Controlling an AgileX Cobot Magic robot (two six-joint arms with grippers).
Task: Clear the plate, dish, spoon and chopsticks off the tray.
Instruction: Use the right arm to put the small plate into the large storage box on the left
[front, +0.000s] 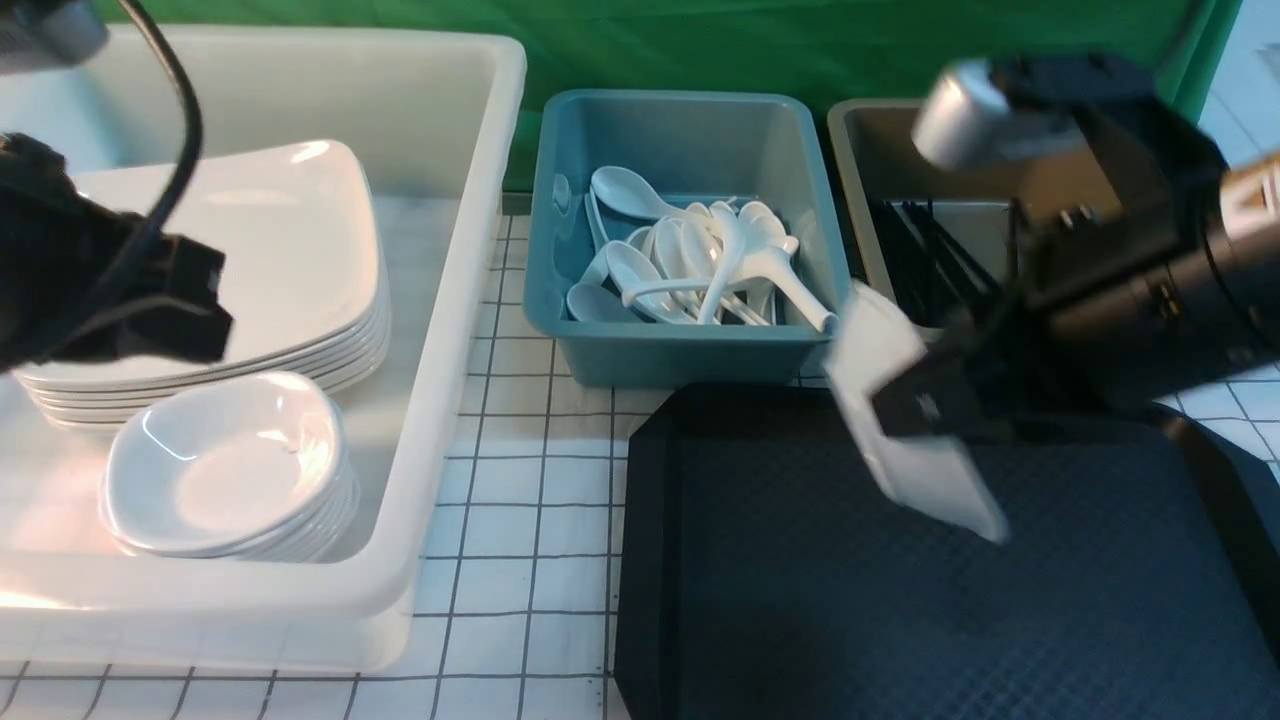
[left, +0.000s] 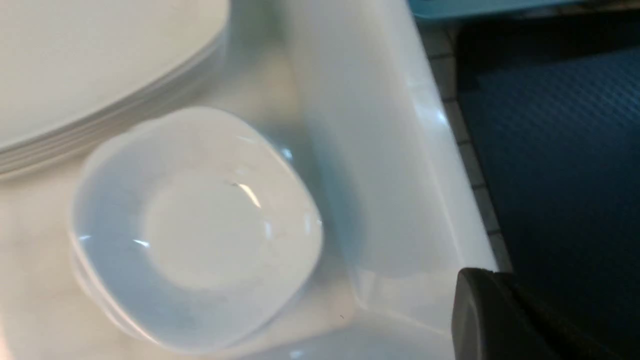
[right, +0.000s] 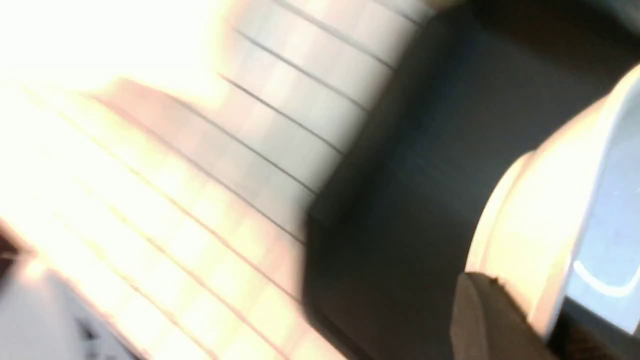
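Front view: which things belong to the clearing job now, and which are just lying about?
Job: the dish, as it seems through the blur, tilted and held by the right gripper above the tray.

Lying about: white tub holding plate stack and dish stack; teal tub of spoons; brown tub of black sticks.

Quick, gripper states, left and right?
Left gripper: closed, nothing seen in it.
Right gripper: closed on a small glossy white dish above the black plastic tray.

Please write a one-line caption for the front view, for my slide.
Right gripper holds the dish tilted above the black tray.
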